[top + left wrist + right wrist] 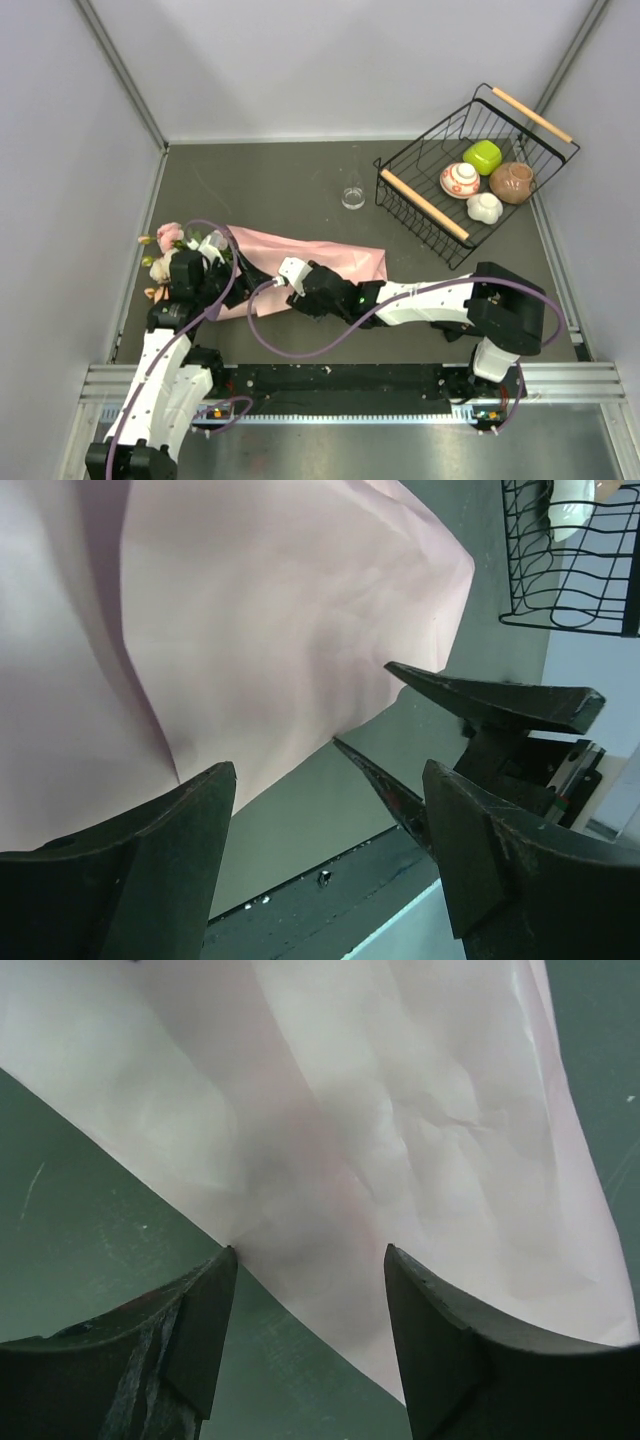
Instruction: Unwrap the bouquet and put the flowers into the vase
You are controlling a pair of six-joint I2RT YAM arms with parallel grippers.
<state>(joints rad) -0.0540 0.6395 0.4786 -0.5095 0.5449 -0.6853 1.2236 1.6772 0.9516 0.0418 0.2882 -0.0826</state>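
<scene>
Now we are looking at the bouquet (250, 250), which is lying on its side at the left of the bench (280, 180). Its roses (168, 237) are sitting by the left wall and its pink paper sheet (330, 262) is spreading flat toward the middle.

We are judging the step in hand to be the unwrapping. Our right hand (310, 1255) is hovering over the sheet's near edge, fingers apart and holding nothing, with one fingertip right at the paper's border. Our left hand (328, 780) is sitting near the flower end, fingers wide and gripping nothing.

To do this well, we are thinking the right hand should be closing low on the paper's edge so it is catching the sheet rather than sliding over it. Meanwhile the left should be pinning the stems so the bunch is not dragging along. The two hands are crowding each other, so any pull is best going rightward. The ribbon is not showing in any view.

Further out, the small clear vase (352, 197) is standing upright at the far middle, well apart from the bouquet. It is just beside the wire basket (440, 135), which is holding a patterned bowl (460, 180), a green piece (483, 156), a brown pot (512, 182) and a white piece (485, 207). Paper swept far could be toppling that vase.
</scene>
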